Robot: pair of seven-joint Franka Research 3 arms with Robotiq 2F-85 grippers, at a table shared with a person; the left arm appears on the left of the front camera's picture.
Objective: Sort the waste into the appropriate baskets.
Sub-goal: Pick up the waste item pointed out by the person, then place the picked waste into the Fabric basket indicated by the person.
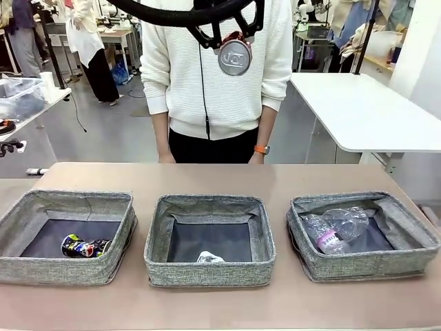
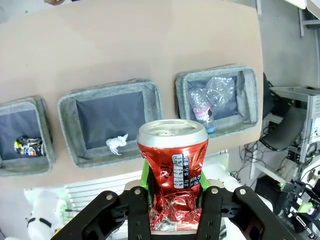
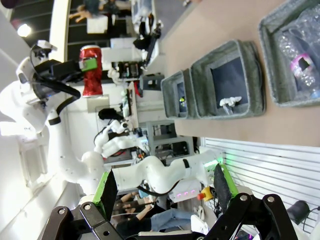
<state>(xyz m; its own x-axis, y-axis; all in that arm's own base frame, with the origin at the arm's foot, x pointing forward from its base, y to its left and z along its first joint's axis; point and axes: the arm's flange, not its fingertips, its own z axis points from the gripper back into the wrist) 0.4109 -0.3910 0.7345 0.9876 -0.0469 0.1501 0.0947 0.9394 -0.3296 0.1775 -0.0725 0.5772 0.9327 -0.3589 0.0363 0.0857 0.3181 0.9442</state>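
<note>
Materials and surface finishes at the desk.
Red drink can point(image 2: 172, 165): glossy painted metal, crumpled below, bright bare-metal rim; the left tool point(image 2: 172, 200) is matt black with green pads. The three baskets point(image 1: 210, 270) are rough grey woven cloth with dark matt bottoms. Clear bottles point(image 1: 336, 227) at the desk's right edge: shiny crinkled plastic. Paper wad point(image 1: 209, 258): matt whitish. Dark drink can point(image 1: 85, 246): glossy. Desk point(image 1: 207, 176): smooth matt brown.

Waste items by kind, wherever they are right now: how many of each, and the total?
Drink cans: 2, red can held in left gripper, dark can in left basket
Plastic bottles: 2
Paper wads: 1
Total: 5
</note>
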